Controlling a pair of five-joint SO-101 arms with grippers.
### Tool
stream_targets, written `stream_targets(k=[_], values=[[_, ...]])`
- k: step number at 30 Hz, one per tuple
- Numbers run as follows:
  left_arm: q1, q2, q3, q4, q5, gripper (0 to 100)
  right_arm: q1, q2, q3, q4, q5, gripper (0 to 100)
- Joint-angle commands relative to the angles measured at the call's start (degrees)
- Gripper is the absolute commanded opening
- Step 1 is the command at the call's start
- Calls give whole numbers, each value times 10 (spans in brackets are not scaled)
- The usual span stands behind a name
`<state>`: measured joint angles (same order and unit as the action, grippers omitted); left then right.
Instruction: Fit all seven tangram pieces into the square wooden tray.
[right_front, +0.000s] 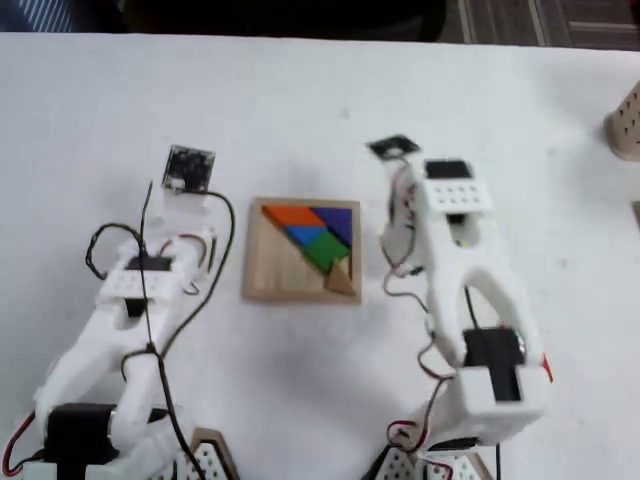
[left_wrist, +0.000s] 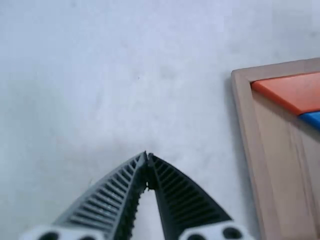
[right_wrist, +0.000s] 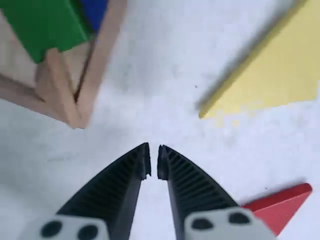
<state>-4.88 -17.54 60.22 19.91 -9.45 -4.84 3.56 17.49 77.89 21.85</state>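
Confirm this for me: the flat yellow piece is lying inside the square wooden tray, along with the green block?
Not quite. The flat yellow piece lies on the white table, outside the square wooden tray. The green block is indeed inside the tray. The right wrist view shows this.

We see the tray (right_front: 262, 272) mid-table, partly filled with coloured pieces (right_front: 322, 250). A yellow piece (right_wrist: 272, 75) and red piece (right_wrist: 282, 202) lie outside.
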Motion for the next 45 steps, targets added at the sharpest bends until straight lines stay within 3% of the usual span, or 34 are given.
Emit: stream_targets(k=[1, 5, 12, 17, 21, 28, 45], values=[[11, -8, -27, -10, -4, 22, 54, -99, 105, -76, -17, 18], [71, -72, -8, 11, -4, 22, 107, -184, 215, -131, -17, 18], [284, -204, 41, 55, -4, 22, 151, -255, 335, -168, -11, 18], [426, -192, -5, 55, -1, 22, 174, -255, 350, -169, 18, 18], [503, -102, -61, 64, 0, 22, 185, -254, 351, -182, 17, 18], [518, 74, -113, 60, -5, 22, 191, -254, 351, -185, 20, 18], [464, 136, -158, 59, -5, 22, 189, -254, 359, -201, 21, 18]])
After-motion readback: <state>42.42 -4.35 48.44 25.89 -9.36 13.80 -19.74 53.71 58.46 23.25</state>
